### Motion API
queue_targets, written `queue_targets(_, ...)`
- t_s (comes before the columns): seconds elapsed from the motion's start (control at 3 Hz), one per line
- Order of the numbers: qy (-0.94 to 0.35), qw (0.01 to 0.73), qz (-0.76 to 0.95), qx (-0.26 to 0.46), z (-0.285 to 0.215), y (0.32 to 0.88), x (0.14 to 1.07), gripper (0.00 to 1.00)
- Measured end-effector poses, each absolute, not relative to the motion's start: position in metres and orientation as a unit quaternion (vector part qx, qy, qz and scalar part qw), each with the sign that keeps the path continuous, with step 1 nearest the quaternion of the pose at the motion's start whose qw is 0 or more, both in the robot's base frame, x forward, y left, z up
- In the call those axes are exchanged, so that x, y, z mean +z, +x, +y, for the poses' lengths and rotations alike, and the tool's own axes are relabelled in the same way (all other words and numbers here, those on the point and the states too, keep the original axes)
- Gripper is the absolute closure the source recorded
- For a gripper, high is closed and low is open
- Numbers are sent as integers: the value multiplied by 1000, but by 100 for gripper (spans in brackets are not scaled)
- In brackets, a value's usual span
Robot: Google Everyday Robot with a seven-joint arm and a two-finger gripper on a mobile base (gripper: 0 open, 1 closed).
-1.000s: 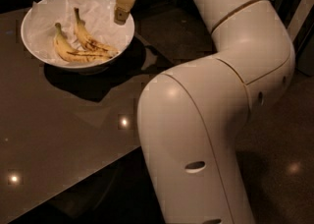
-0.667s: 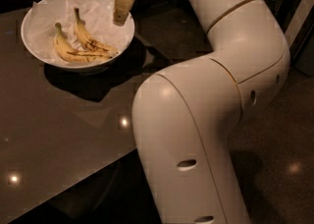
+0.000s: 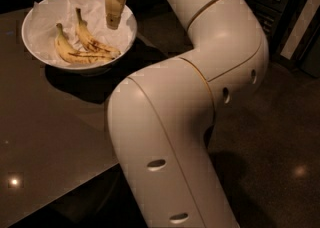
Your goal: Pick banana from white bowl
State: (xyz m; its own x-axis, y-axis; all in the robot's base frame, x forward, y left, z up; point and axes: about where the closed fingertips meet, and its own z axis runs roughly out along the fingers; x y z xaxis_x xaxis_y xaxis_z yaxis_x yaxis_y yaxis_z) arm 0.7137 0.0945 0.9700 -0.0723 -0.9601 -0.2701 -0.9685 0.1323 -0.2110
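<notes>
The white bowl (image 3: pixel 35 19), lined with crumpled white paper, stands at the top left on the dark table. Two bananas lie in it. The banana (image 3: pixel 91 41) is the slimmer, straighter one on the right, with brown flecks and its stem pointing to the back. A plumper, curved banana (image 3: pixel 65 52) with a dark streak lies beside it on the left, and their near ends touch. My gripper (image 3: pixel 114 19) hangs point-down over the bowl's right part, above and just right of the banana, apart from it and holding nothing.
The dark glossy table (image 3: pixel 45 137) runs from the bowl toward the lower left, its edge slanting down to the left. My large white arm (image 3: pixel 170 112) fills the middle of the view. Dark floor (image 3: pixel 280 162) lies to the right.
My gripper has moved a little left and down, from over the bowl's right rim to over its inside. The bananas and bowl have not moved.
</notes>
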Motion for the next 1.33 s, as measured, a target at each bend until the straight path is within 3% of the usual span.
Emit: queue_targets(1.33,-702,133,700,-7,138,719,938,39)
